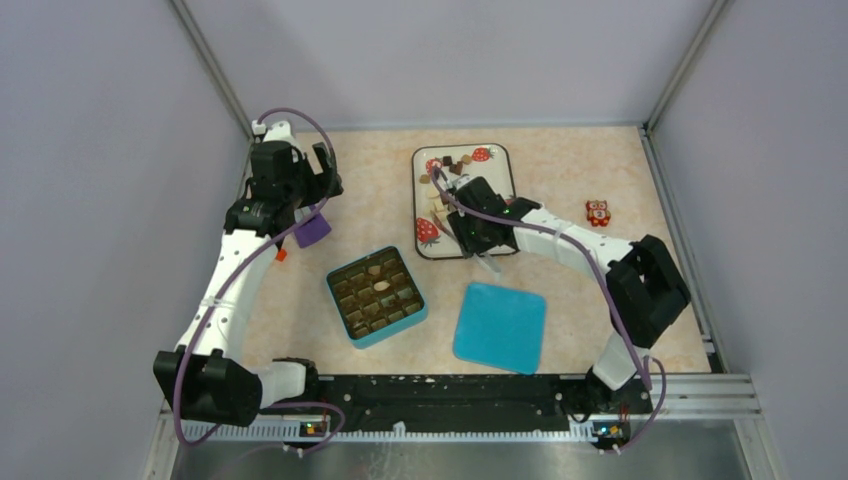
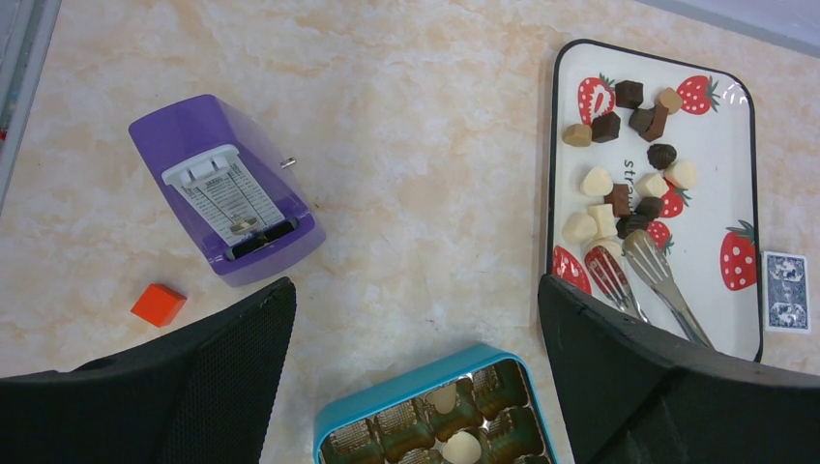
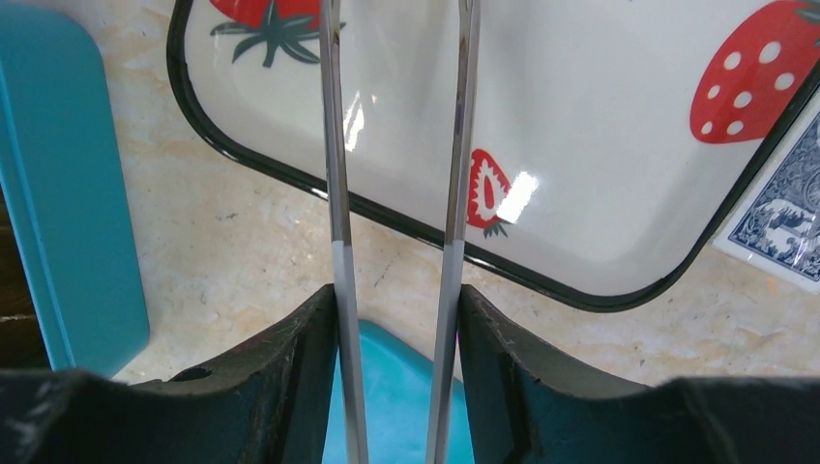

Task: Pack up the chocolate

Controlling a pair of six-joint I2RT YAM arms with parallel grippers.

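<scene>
The chocolate [image 2: 619, 184] lies as small dark, light brown and cream pieces on the far half of a strawberry-printed tray [image 2: 716, 193]; the top view shows the chocolate [image 1: 455, 165] beyond my right arm. The teal box [image 1: 336, 283] stands open with cream pieces [image 2: 461, 447] in two cells. My right gripper [image 3: 396, 300] is shut on metal tongs [image 3: 332, 145], which reach over the tray's near end [image 3: 600, 145] with their tips beside the pieces [image 2: 633, 242]. My left gripper [image 2: 416, 290] hangs open and holds nothing, at the far left [image 1: 305, 175].
The teal lid [image 1: 500, 325] lies right of the box, its corner under my right gripper. A purple device [image 2: 227, 188] and an orange cube [image 2: 158, 304] sit at the left. A playing card [image 2: 785, 290] lies by the tray, an orange owl figure [image 1: 597, 212] further right.
</scene>
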